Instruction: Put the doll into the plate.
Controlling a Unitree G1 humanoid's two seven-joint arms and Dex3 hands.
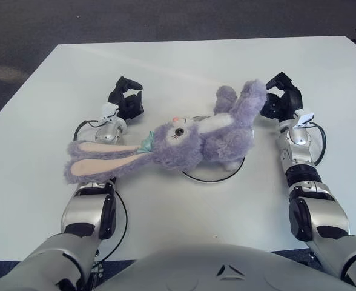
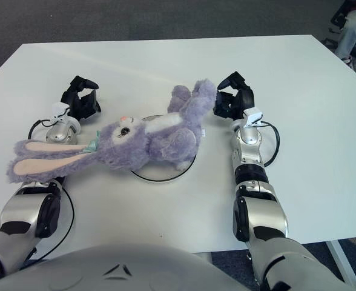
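Note:
A purple plush rabbit doll (image 1: pixel 196 136) lies on its side across a round plate (image 1: pixel 211 180) in the middle of the white table. Only the plate's dark rim shows beneath it. The long ears (image 1: pixel 96 159) stretch left past the rim and cover my left forearm. One plush limb (image 1: pixel 250 97) points up and to the right. My left hand (image 1: pixel 126 97) is behind the ears, apart from the doll, its black fingers loosely curved around nothing. My right hand (image 1: pixel 281 94) is just to the right of the raised limb, fingers relaxed, gripping nothing.
The white table (image 1: pixel 184 66) runs wide behind and to both sides of the plate. Dark carpet lies beyond its far edge. Black cables loop at both wrists (image 1: pixel 317 142). Someone's leg (image 2: pixel 350 27) shows at the top right, off the table.

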